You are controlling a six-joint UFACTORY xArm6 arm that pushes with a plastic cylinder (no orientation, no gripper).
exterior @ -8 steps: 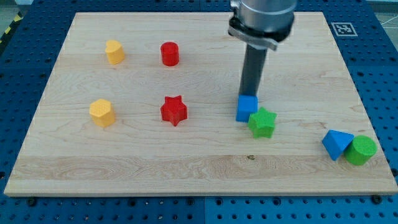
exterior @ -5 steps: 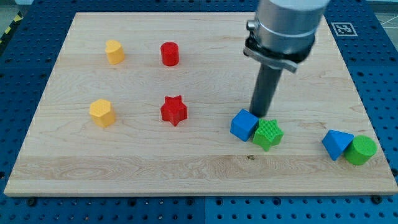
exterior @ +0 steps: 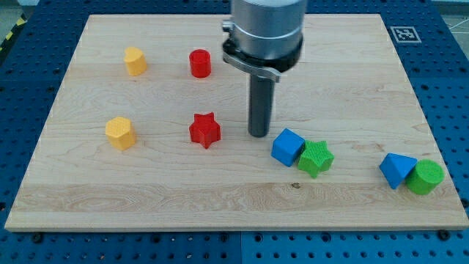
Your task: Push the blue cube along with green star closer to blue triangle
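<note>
Pale wooden board (exterior: 146, 187) with eight small blocks: yellow, red, blue, green.

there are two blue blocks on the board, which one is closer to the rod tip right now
The blue cube, just to the view's right of my tip and touching the green star. The blue triangle sits far off by the green cylinder.

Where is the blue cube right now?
The blue cube sits right of the board's centre, touching the green star on its right, with my tip just off its upper left.
</note>
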